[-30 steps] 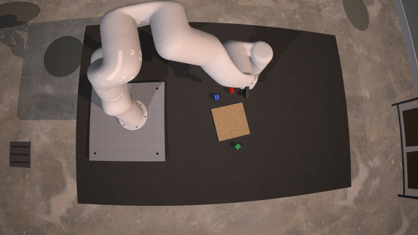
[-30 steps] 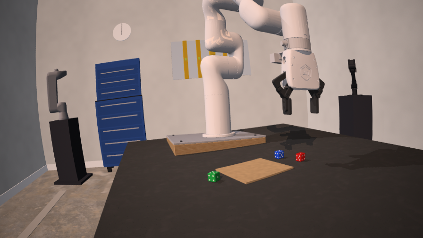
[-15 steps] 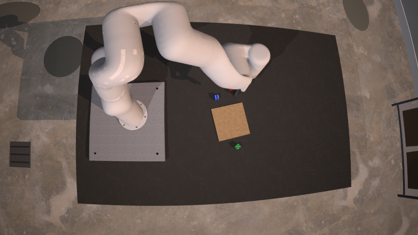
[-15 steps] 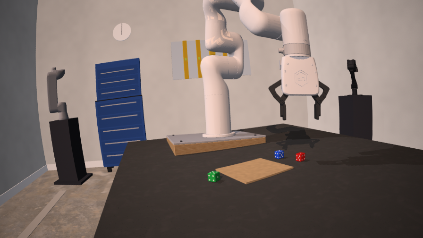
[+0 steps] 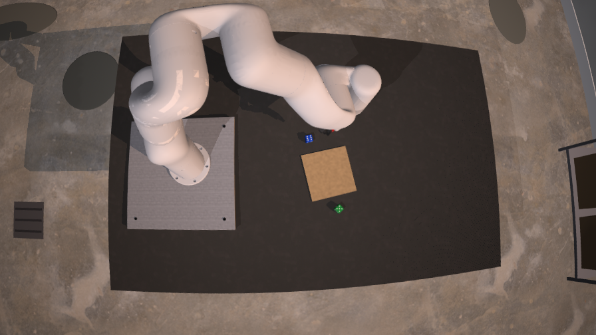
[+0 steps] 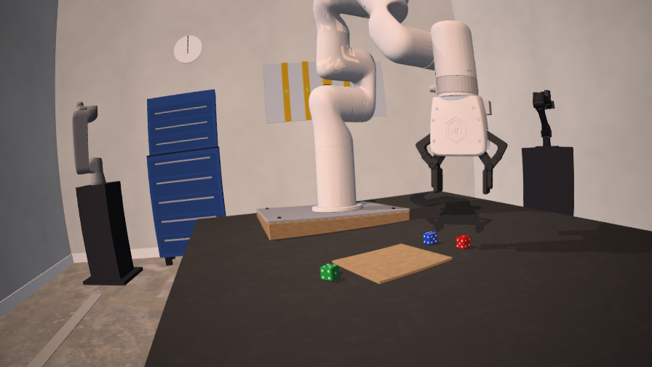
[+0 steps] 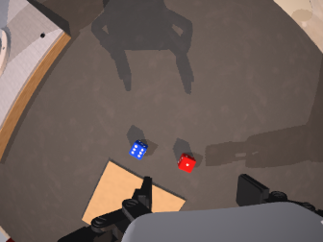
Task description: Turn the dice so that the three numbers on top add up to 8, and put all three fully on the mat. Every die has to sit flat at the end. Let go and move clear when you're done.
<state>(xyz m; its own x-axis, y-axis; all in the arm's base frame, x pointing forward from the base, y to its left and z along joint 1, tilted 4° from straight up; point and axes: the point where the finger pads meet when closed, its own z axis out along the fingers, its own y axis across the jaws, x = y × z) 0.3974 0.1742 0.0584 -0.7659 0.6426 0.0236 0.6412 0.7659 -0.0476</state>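
Seen from outside, the mat (image 5: 328,173) (image 6: 391,263) (image 7: 115,187) is lying on the table (image 5: 396,233) (image 6: 319,328) (image 7: 86,106) before the arm's base (image 5: 146,204) (image 6: 296,217) (image 7: 29,29); one die (image 5: 338,209) (image 6: 329,271) is sitting left of it, another die (image 5: 308,138) (image 6: 429,238) (image 7: 138,150) is resting behind it, and the third die (image 5: 332,130) (image 6: 462,242) (image 7: 186,163) is lying right of that one

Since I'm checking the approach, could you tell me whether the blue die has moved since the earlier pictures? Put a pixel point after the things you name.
No. The blue die (image 5: 308,138) (image 6: 429,238) (image 7: 138,150) sits where it did, just beyond the same corner of the tan mat (image 5: 328,173) (image 6: 391,263) (image 7: 112,189).
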